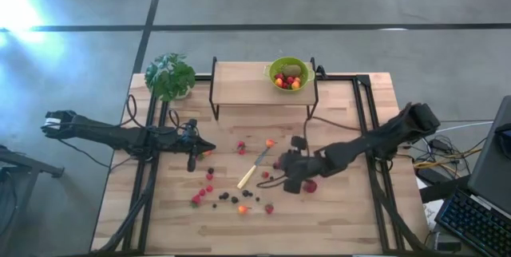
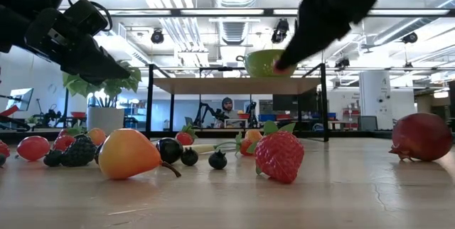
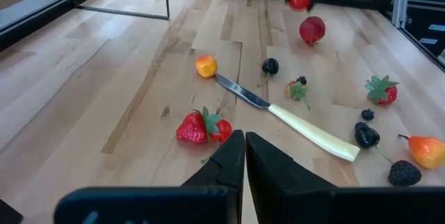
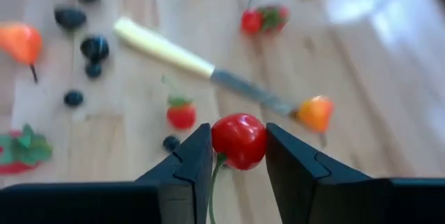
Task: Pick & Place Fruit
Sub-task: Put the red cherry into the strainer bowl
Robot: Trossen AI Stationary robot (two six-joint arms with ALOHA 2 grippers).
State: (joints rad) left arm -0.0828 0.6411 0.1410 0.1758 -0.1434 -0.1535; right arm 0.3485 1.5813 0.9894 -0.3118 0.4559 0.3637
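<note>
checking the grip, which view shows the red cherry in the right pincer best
The right wrist view: the cherry sits large between the right pincer fingers. The left wrist view shows it small and far off; high and low views show only a bit of it.

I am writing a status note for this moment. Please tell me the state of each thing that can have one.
Right claw: shut on a red cherry, lifted above the table.
Left claw: shut, empty.
Green bowl: on the raised shelf, holding fruit.
Knife: lying flat on the table.
Loose fruit: scattered on the table.
</note>
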